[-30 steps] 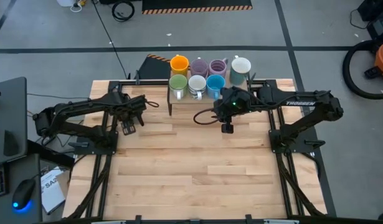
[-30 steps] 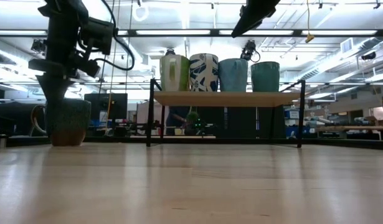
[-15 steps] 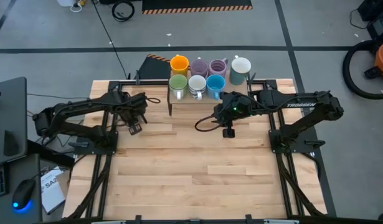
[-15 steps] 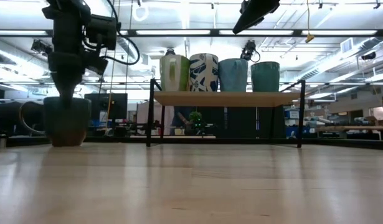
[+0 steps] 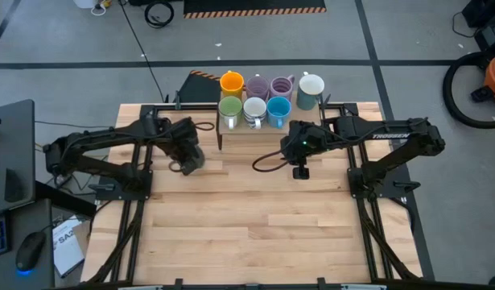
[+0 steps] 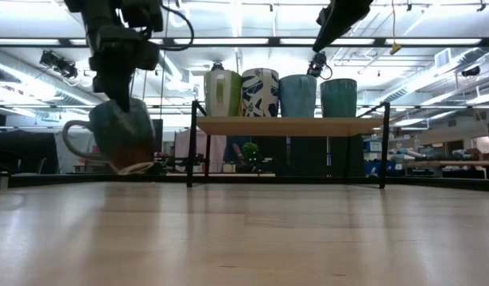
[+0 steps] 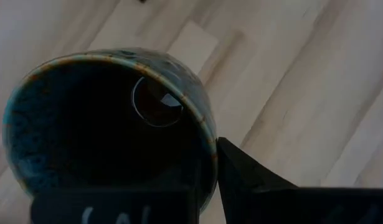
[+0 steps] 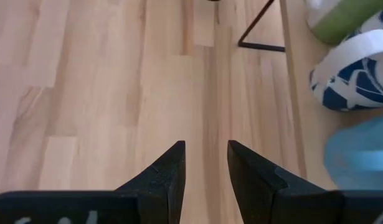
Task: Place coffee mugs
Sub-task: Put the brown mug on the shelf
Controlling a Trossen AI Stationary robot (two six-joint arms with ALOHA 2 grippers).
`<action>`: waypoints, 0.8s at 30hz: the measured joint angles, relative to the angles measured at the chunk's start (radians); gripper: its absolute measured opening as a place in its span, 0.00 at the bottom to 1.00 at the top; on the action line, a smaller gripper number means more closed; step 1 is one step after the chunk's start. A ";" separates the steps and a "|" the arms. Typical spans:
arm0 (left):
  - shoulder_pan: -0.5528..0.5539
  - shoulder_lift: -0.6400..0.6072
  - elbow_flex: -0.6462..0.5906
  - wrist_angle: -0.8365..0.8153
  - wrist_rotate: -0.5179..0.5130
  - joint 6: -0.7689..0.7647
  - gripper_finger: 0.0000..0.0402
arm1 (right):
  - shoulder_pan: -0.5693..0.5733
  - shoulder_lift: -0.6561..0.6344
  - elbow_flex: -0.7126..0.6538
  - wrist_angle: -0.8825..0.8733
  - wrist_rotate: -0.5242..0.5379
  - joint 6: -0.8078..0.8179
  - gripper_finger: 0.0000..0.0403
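To the left of the small wooden shelf (image 5: 263, 129) at the back of the counter (image 5: 255, 217), the left pincer (image 5: 188, 155) is clenched on the rim of the dark mug (image 6: 121, 135). The low view shows that mug clear of the counter and tilted, its handle pointing away from the shelf. In the left wrist view one finger (image 7: 241, 177) lies against the outside of the mug's speckled wall, with the dark inside of the mug beside it.

On the shelf stand seven mugs in two rows. In the nearer row are the green mug (image 5: 230, 108), the white mug with blue pattern (image 5: 254, 109) and the blue mug (image 5: 278, 108). Behind them are the orange mug (image 5: 232, 82), two pale purple mugs (image 5: 257, 86) and a white-topped mug (image 5: 311, 86) at the shelf's right end.

Just in front of the shelf's right part hangs the right pincer (image 5: 299, 171), above the bare counter, its fingers (image 8: 163, 171) a narrow gap apart and grasping nothing.
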 joint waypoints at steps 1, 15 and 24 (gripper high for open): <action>-0.014 0.000 0.000 0.015 0.001 -0.016 0.09 | 0.003 0.000 0.000 0.001 0.011 0.002 0.31; -0.245 0.125 0.059 0.122 0.038 -0.203 0.09 | 0.030 -0.008 0.000 0.002 0.045 0.029 0.31; -0.310 0.284 0.209 0.111 0.027 -0.156 0.10 | 0.090 -0.008 0.000 -0.030 0.045 0.078 0.31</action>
